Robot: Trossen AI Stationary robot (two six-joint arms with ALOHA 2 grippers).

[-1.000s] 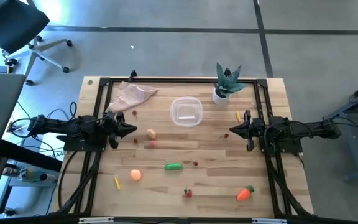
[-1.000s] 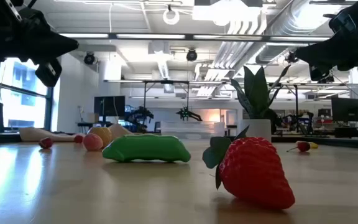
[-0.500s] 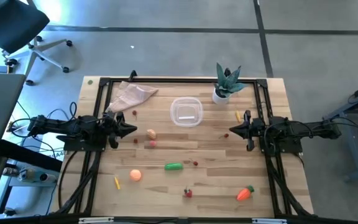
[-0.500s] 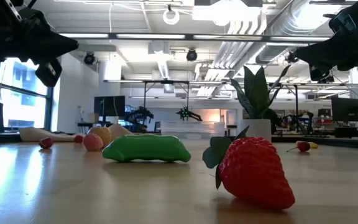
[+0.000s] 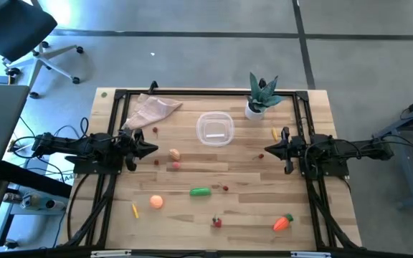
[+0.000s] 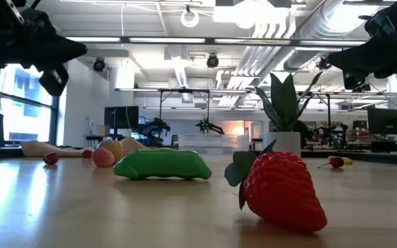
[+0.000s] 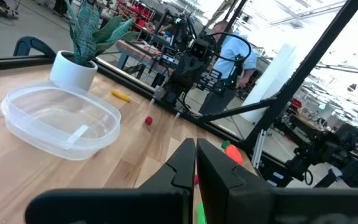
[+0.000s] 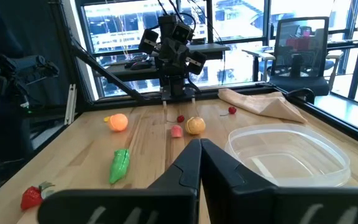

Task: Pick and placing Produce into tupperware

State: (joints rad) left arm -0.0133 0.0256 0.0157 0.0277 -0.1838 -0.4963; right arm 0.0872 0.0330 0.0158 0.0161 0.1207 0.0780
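The clear tupperware (image 5: 215, 129) sits at the table's far middle, empty. Produce lies scattered: a tan piece (image 5: 174, 153), a pink piece (image 5: 175, 165), an orange ball (image 5: 156, 202), a green pepper (image 5: 200, 191), a strawberry (image 5: 217, 222), a carrot (image 5: 283, 223) and small yellow pieces (image 5: 135, 210). My left gripper (image 5: 155, 150) hovers shut at the left side, pointing right. My right gripper (image 5: 267, 151) hovers shut at the right side, pointing left. Both are above the table and hold nothing.
A spiky green plant in a white pot (image 5: 260, 97) stands at the far right, and a beige cloth (image 5: 151, 110) lies at the far left. A black frame runs along the table's edges. A person (image 7: 234, 53) stands beyond the table in the left wrist view.
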